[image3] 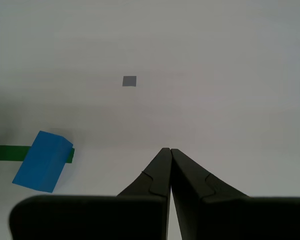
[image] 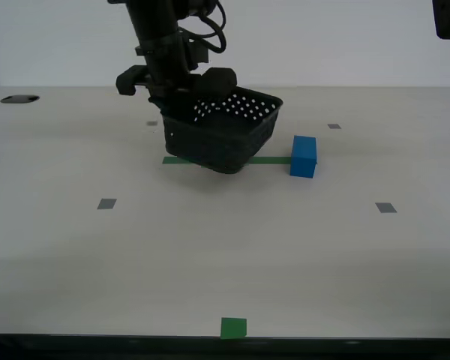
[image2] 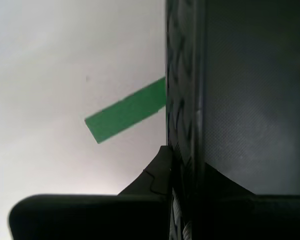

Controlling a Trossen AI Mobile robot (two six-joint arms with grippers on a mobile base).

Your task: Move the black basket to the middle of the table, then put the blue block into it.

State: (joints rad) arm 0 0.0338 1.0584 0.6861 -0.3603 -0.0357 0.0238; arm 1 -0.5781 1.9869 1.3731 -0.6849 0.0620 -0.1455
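Basket point(image: 223, 136) hangs tilted above the table point(image: 210, 255), my second gripper point(image2: 182, 165) clamped on its wall. Block point(image: 304, 157) stands at its 3 o'clock. First gripper point(image3: 170, 155) closed, empty. Placement and loading remain.

My second gripper point(image: 181, 101) comes down from above on a black arm and pinches the near wall of the black basket point(image: 229, 135). One finger point(image2: 157, 172) is on the outside of the wall and the other is inside. The basket hangs tilted from this grip, with its far side higher. My first gripper point(image3: 170, 152) is away from the basket, up in the air above the table point(image3: 215, 75). Its two fingers are pressed together at the tips, with nothing between them. It points down toward the table.
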